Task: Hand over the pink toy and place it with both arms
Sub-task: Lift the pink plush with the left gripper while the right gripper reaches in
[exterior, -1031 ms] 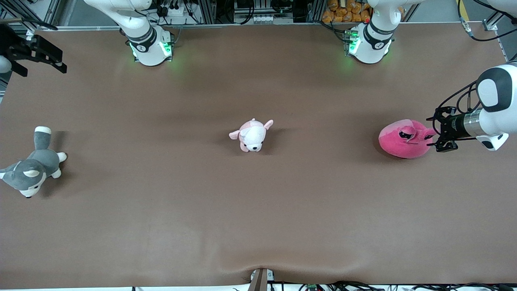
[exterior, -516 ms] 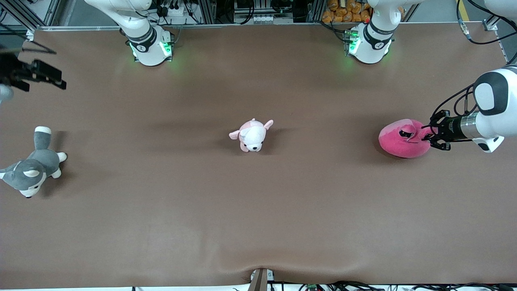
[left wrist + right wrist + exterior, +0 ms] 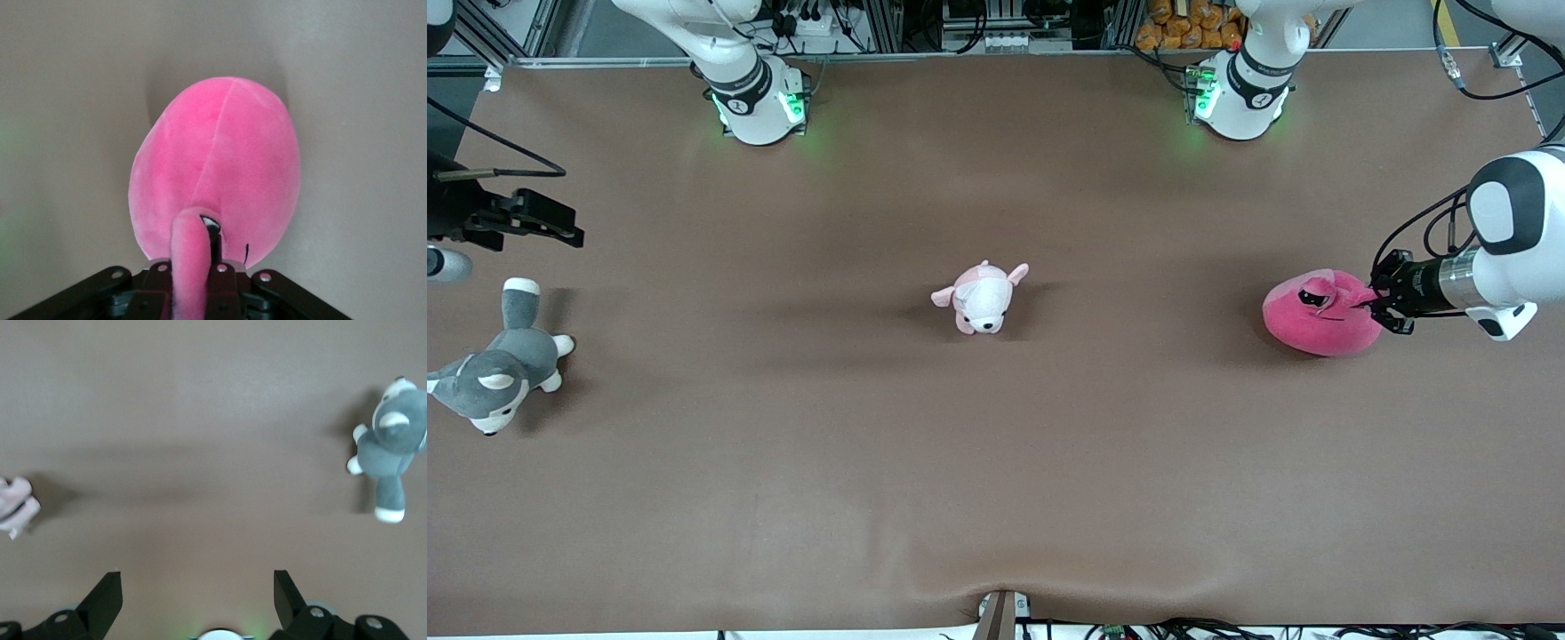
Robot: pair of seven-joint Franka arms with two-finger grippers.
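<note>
Close up, the left wrist view shows the left gripper (image 3: 200,250) clamped on the pink toy's (image 3: 220,160) flap; the right gripper (image 3: 197,590) hangs spread over the table (image 3: 996,462).

We see the pink toy (image 3: 1319,314) sitting on the table (image 3: 996,462) near the left arm's end. The left gripper (image 3: 1378,305) is right at the toy and pinches one of its flaps (image 3: 187,260). The puppy plush (image 3: 981,298) sits in the middle of the table, well apart from the toy. The husky plush (image 3: 500,360) lies at the right arm's end, a bit nearer to the front camera than the puppy. The right gripper (image 3: 560,231) hangs spread wide over the table near the husky.
</note>
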